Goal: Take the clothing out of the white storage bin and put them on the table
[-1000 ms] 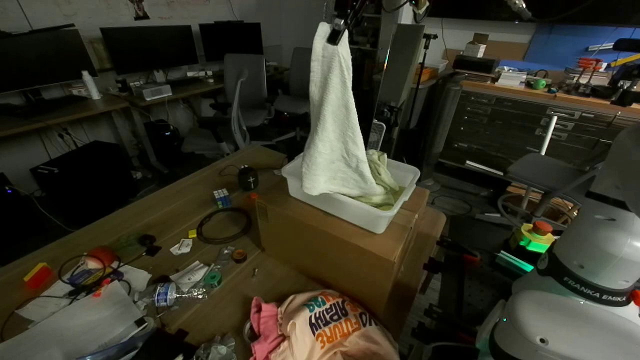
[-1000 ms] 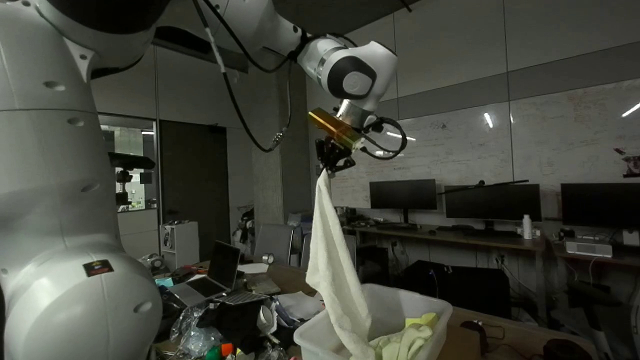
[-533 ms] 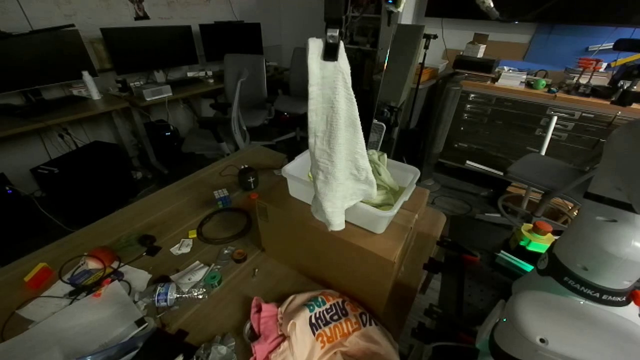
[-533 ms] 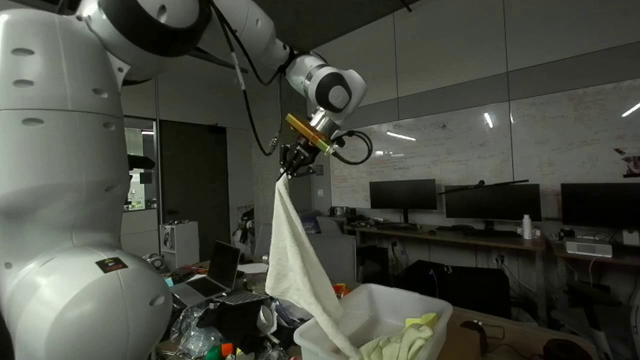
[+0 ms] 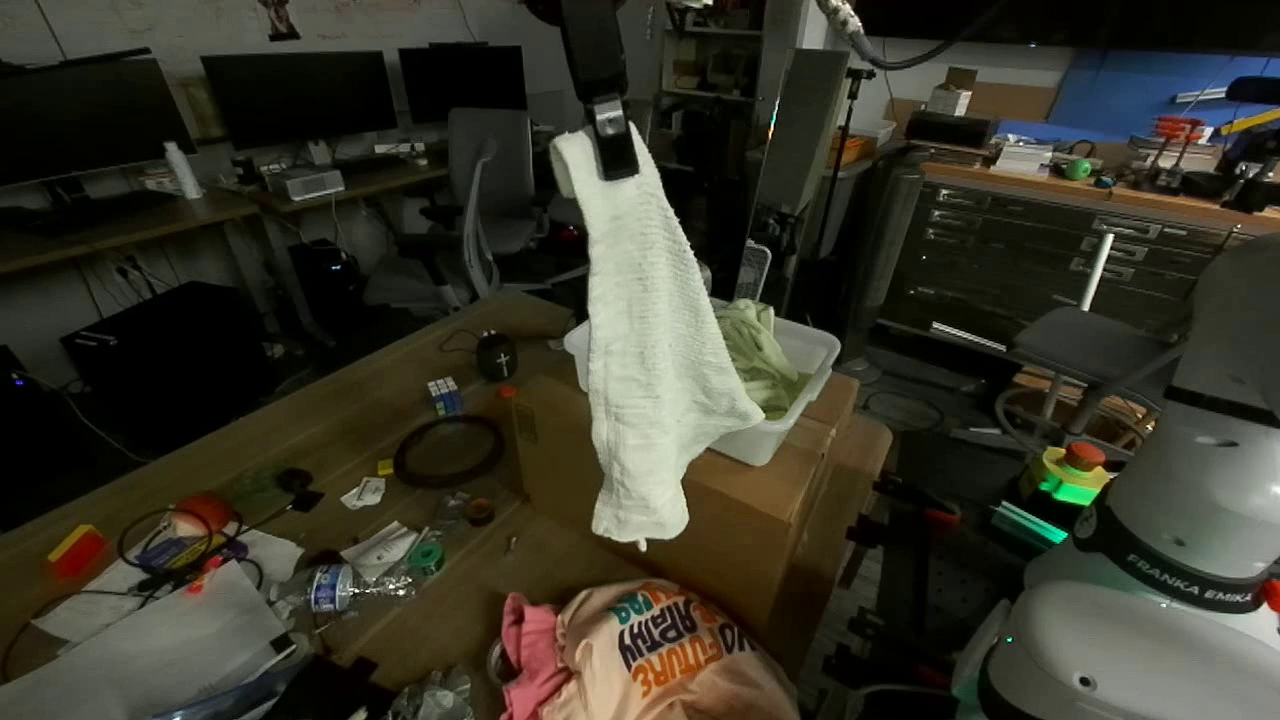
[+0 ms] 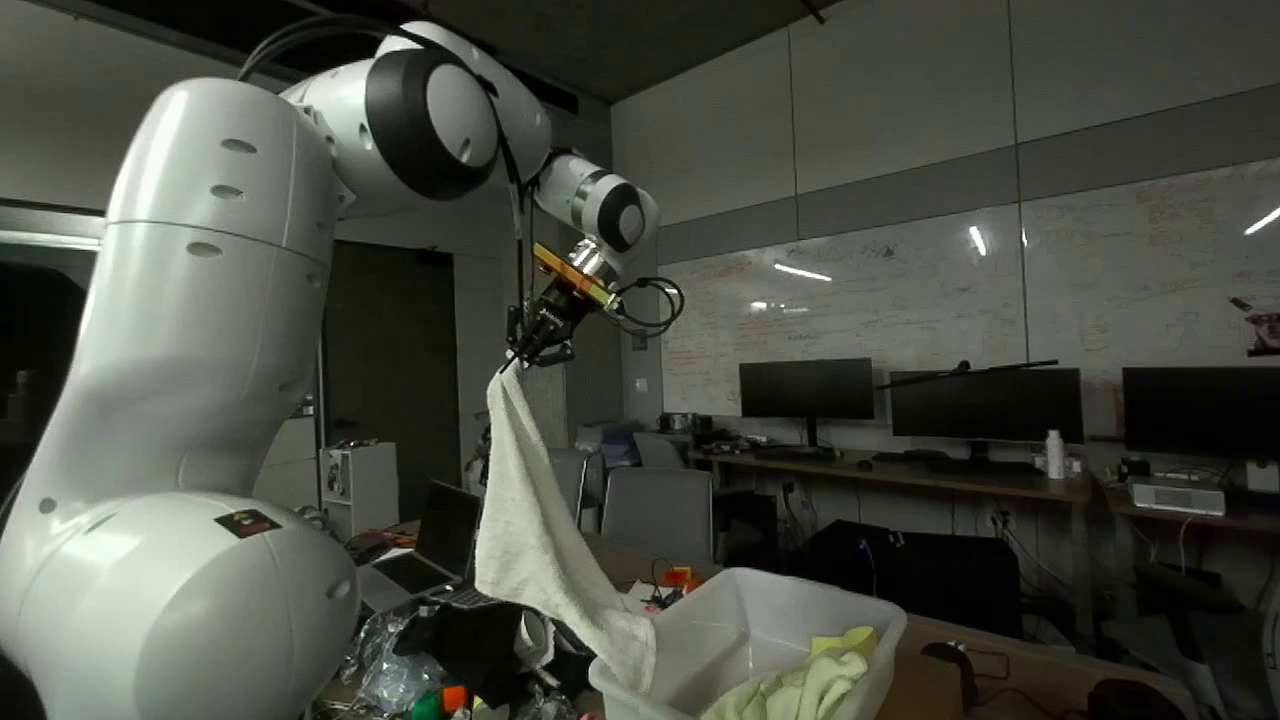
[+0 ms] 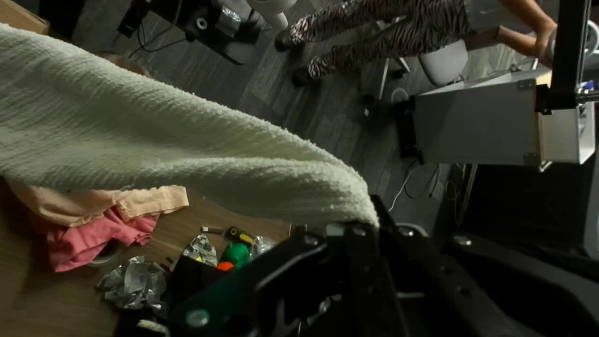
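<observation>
White cloth (image 5: pixel 652 330) between the fingers (image 5: pixel 616 156)

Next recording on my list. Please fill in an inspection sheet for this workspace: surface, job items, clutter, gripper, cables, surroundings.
Surface: wooden table, bearing a cardboard box.
Bin: white storage bin sits on the cardboard box; pale green cloth inside.
Held item: white cloth, hanging; whether it touches the bin's rim cannot be told.
Other clothing: pink garment and peach printed garment, together on the table.
Clutter: plastic bottle on its side, puzzle cube, paper sheet, crumpled clear plastic.
Gripper: shut on the white cloth.
Cables: coiled black cable on the table; cable loop near the gripper.
Surroundings: monitors, office chairs; person in zebra-print trousers in the wrist view.
</observation>
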`<state>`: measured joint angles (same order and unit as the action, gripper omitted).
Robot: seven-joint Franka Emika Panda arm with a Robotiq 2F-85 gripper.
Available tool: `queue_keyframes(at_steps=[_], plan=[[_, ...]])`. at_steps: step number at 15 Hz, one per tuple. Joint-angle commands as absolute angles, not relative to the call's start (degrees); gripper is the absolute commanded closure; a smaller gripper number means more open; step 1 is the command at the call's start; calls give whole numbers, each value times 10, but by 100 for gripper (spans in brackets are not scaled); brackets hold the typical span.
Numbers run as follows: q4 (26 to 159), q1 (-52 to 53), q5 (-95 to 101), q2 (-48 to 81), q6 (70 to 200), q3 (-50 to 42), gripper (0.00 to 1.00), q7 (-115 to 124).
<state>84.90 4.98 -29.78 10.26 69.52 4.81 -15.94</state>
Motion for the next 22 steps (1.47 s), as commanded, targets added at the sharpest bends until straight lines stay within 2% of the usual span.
queue_keyframes(at_steps=[1,11,12,13,15,22], plan=[[730,57,-281,170,632,66,97,-131],[574,59,-291,237,627,83,99,-71],[570,63,-275,243,630,82,92,-72],[563,67,-256,251,627,82,69,-74],[548,78,-202,269,602,81,66,-85],[569,86,-77,285,602,57,13,-86]])
